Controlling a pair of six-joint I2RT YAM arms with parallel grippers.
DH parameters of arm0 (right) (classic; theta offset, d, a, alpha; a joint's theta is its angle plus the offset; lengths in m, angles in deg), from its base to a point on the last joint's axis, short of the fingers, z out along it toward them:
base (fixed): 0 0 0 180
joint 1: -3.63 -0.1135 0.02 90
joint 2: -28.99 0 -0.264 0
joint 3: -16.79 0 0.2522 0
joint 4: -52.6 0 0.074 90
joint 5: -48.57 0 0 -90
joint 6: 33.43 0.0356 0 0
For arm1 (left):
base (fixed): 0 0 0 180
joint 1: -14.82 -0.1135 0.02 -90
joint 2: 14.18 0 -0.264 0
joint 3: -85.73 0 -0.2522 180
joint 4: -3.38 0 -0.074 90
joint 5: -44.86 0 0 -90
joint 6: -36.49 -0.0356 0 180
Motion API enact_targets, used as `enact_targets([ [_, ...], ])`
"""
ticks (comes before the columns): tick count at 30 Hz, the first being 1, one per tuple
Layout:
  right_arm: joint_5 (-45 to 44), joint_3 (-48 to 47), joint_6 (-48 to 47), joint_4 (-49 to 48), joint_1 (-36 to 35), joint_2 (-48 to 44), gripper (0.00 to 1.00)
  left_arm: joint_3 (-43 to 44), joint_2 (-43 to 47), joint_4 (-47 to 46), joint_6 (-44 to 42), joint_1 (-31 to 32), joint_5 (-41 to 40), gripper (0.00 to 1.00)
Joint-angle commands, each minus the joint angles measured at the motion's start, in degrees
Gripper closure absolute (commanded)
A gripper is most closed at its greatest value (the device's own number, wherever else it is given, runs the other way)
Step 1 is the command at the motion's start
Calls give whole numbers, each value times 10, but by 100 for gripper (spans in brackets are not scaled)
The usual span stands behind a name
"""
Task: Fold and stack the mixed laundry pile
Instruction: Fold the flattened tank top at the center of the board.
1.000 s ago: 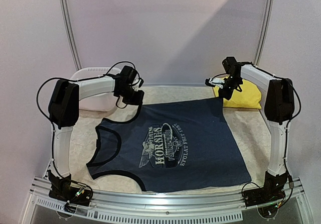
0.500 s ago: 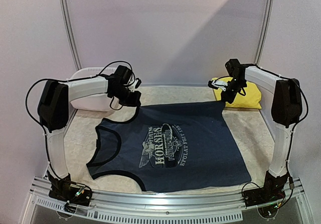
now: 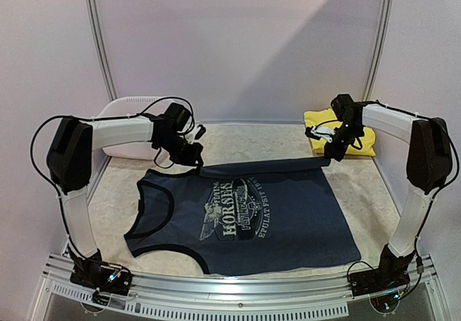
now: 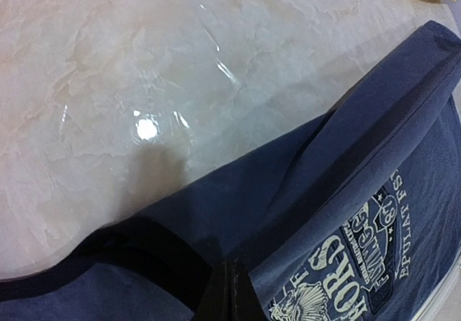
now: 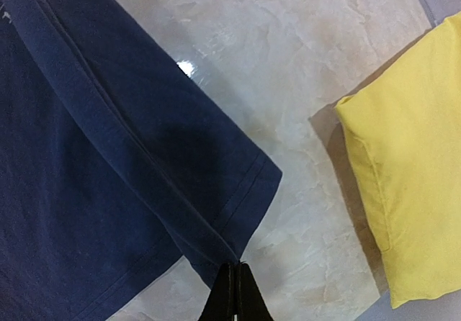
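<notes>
Early days, I reckon: yellow garment (image 3: 362, 135) folded, upper right. Navy tank top (image 3: 245, 224) mid-frame on worktop (image 3: 115, 191) — far edge clamped by left pincer (image 3: 196, 154) and right pincer (image 3: 333, 151), first fold barely begun.

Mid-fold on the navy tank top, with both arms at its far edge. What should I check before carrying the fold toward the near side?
1. Left claw shut on the tank top at its far edge: ok.
2. Right claw shut on the far hem corner: ok.
3. Lifted edge roughly level between the two claws: ok.
4. Yellow garment apart from the tank top, out of the fold's path: ok.
5. Near edge lying flat on the table: ok.
6. Creases beneath the lifted layer: cannot tell.
</notes>
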Motion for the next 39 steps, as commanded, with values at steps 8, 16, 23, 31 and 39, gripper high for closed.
enact_targets([
  [8, 11, 101, 16, -30, 0, -49, 100, -31, 13, 53, -47, 34, -36, 100],
  [16, 22, 143, 23, -30, 0, -84, 100, -23, 3, 64, -96, 62, -79, 100],
  [23, 20, 169, 24, -40, 0, -107, 100, -55, 25, 19, -129, 71, -98, 100],
  [31, 24, 188, 32, -52, 0, -103, 100, -121, 88, -42, -132, 95, -106, 100],
  [39, 22, 205, 29, -47, 0, -111, 100, -116, 93, -26, -132, 103, -102, 100],
])
